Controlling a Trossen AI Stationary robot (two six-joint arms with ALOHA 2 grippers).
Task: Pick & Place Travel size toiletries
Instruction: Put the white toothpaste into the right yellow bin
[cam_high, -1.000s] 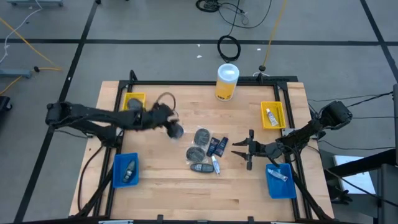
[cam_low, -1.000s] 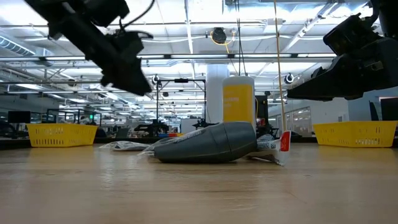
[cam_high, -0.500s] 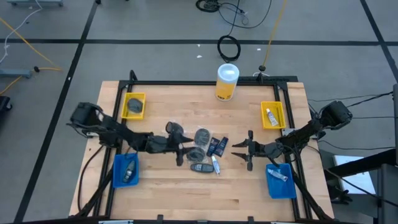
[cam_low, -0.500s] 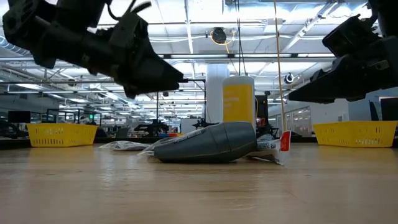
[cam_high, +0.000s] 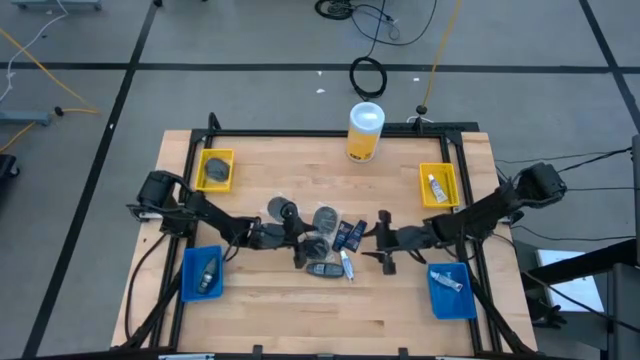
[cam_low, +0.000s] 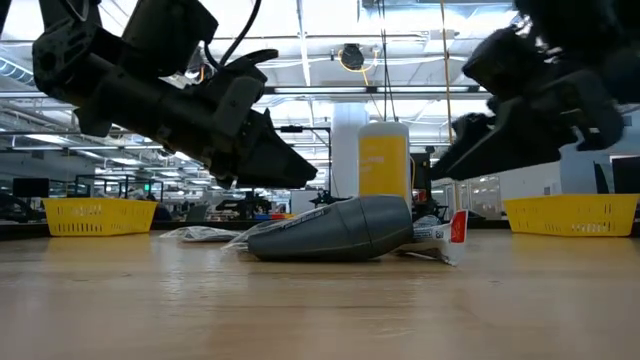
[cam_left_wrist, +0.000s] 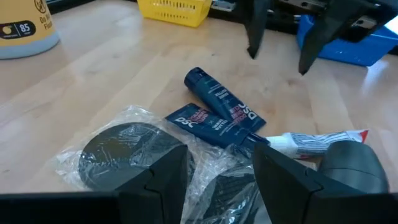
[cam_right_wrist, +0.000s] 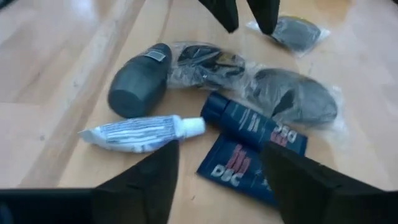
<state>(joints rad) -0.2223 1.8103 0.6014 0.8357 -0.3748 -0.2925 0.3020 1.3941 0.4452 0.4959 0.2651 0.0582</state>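
The travel size toiletries (cam_high: 328, 243) lie in a loose heap at the centre of the high view, on the wooden table (cam_high: 300, 310). The heap holds two dark grey discs in clear wrap (cam_left_wrist: 127, 152), a dark grey oblong bottle (cam_right_wrist: 138, 88), a white tube (cam_right_wrist: 140, 134) and two dark blue tubes (cam_left_wrist: 217, 115), all touching or overlapping. A third wrapped disc (cam_high: 279, 209) lies just left of the heap.

The left gripper (cam_high: 302, 240) hovers at the heap's left edge, its fingers parted with nothing between them. The right gripper (cam_high: 385, 243) hangs just right of the heap, fingers spread wide and empty.

A yellow bin (cam_high: 216, 169) at upper left holds a dark disc; a blue bin (cam_high: 201, 273) at lower left holds a bottle. A yellow bin at right (cam_high: 438, 185) and a blue bin below it (cam_high: 451, 290) each hold a white tube. A yellow cylinder container (cam_high: 365, 131) stands at top centre.
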